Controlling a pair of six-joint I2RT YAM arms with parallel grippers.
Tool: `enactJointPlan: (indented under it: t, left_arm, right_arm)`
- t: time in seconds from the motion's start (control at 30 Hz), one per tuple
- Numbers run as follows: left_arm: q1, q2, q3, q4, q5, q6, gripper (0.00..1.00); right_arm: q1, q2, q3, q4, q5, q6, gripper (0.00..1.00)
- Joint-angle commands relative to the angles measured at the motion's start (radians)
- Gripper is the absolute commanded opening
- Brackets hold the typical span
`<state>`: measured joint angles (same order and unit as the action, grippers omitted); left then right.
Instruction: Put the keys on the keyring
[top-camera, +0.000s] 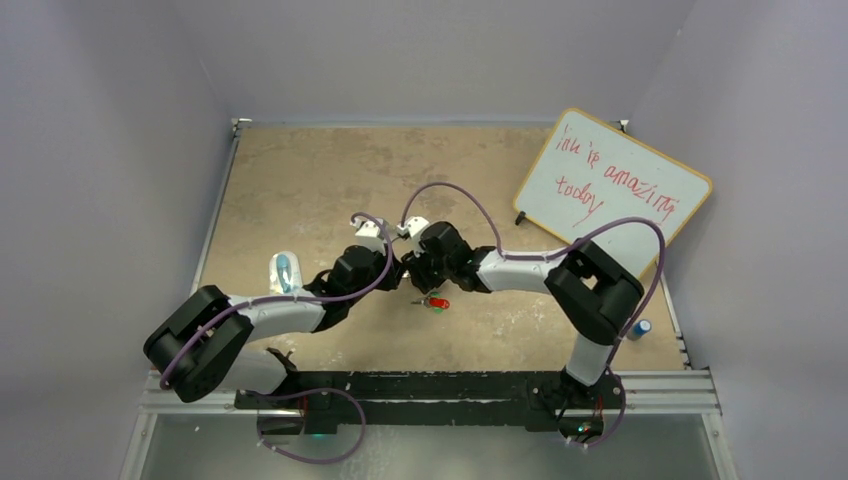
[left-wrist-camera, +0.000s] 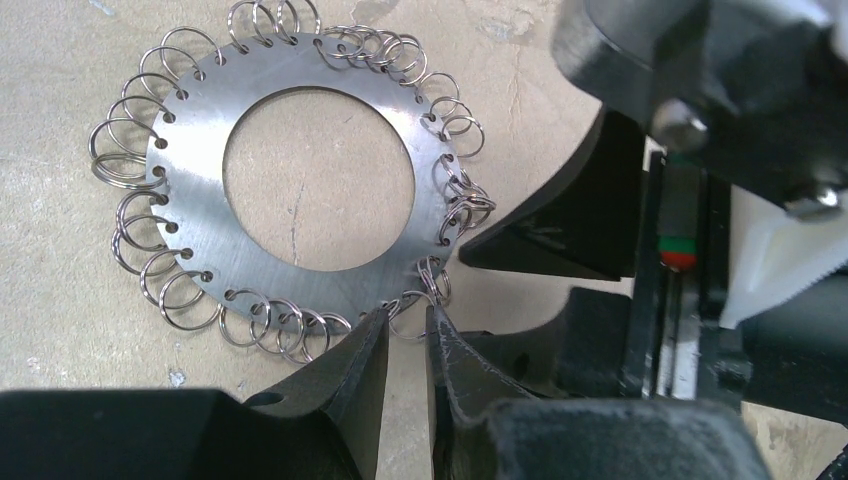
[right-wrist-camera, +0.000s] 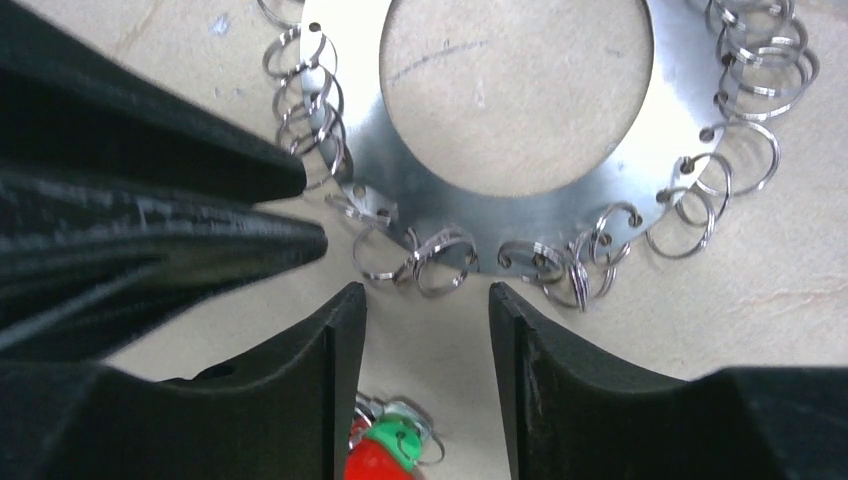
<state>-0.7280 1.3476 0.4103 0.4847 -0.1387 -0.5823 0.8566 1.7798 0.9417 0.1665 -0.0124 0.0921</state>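
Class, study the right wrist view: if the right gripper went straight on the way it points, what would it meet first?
Probably the small loops on the near rim of the keyring, just ahead of the open right gripper; its height over them is unclear.

I work on a tan counter (top-camera: 300, 180), its surface mottled with paler patches and, seen up close, marked by fine scratches and small specks. Plain pale lavender-grey walls (top-camera: 100, 150) close it in on the left, at the back and on the right. A metal rail (top-camera: 680, 385) runs along the near edge. At the back right a whiteboard (top-camera: 612, 185) with a wood-coloured frame leans tilted, red handwriting across it. The light is soft and even, leaving only faint shadows.
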Motion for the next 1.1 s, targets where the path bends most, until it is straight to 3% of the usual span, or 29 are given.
enactJointPlan:
  t: [0.0,0.4,0.5,0.77,1.07]
  left_arm:
    - [-0.002,-0.003,-0.007,0.026,-0.012,0.01,0.18]
    - [-0.002,0.002,-0.006,0.029,-0.015,0.01,0.18]
    - [-0.003,0.0,-0.005,0.029,-0.017,0.012,0.18]
    - [-0.002,-0.007,-0.001,0.022,-0.029,0.019,0.18]
    - [-0.002,-0.011,-0.002,0.02,-0.036,0.017,0.18]
  right_arm:
    - [-0.007,-0.073,-0.061,0.012,-0.012,-0.014,0.53]
    - [-0.151,-0.192,-0.152,0.159,-0.332,-0.002,0.45]
    - [-0.175,-0.232,-0.173,0.208,-0.327,-0.012,0.46]
    - [-0.175,-0.325,-0.336,0.519,-0.399,-0.245,0.5]
    - [-0.135,-0.296,-0.491,0.83,-0.4,-0.334,0.49]
